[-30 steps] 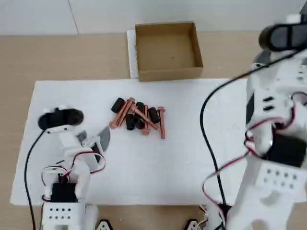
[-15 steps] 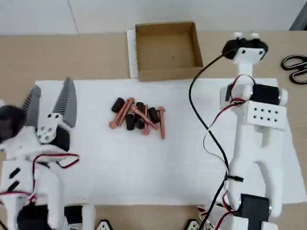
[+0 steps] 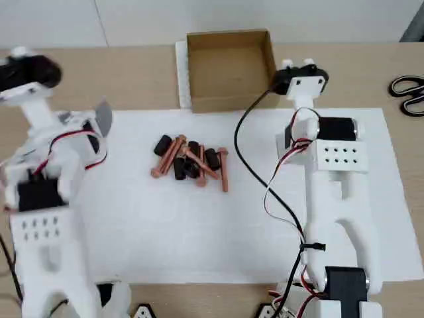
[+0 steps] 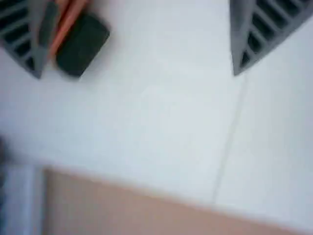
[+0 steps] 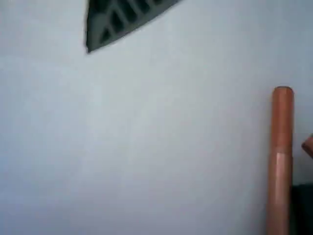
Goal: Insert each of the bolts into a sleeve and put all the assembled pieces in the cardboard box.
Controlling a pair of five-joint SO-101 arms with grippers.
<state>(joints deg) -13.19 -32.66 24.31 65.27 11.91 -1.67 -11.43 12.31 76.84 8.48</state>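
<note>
Several copper bolts (image 3: 199,162) and black sleeves (image 3: 179,169) lie in one loose pile mid-sheet. The cardboard box (image 3: 228,99) stands beyond the pile. My left gripper (image 4: 137,72) hangs open over the white sheet, left of the pile (image 3: 98,119). A black sleeve (image 4: 80,44) and a bolt (image 4: 68,19) lie by one of its fingers (image 4: 22,36), untouched. My right arm (image 3: 329,156) stretches out right of the pile. One grey finger (image 5: 122,19) of it hovers over the sheet, apart from a lone bolt (image 5: 281,156), with nothing held.
The white sheet (image 3: 199,232) covers most of the tan table. Its edge and the bare table (image 4: 122,205) lie close to the left gripper. Black scissors (image 3: 407,87) rest at the far right. A white slab (image 3: 181,73) leans beside the box.
The left arm stretched farther toward the far side, and the right arm came down and moved left. The left gripper spread its fingers wide and swung left. The pile and box stayed put.
</note>
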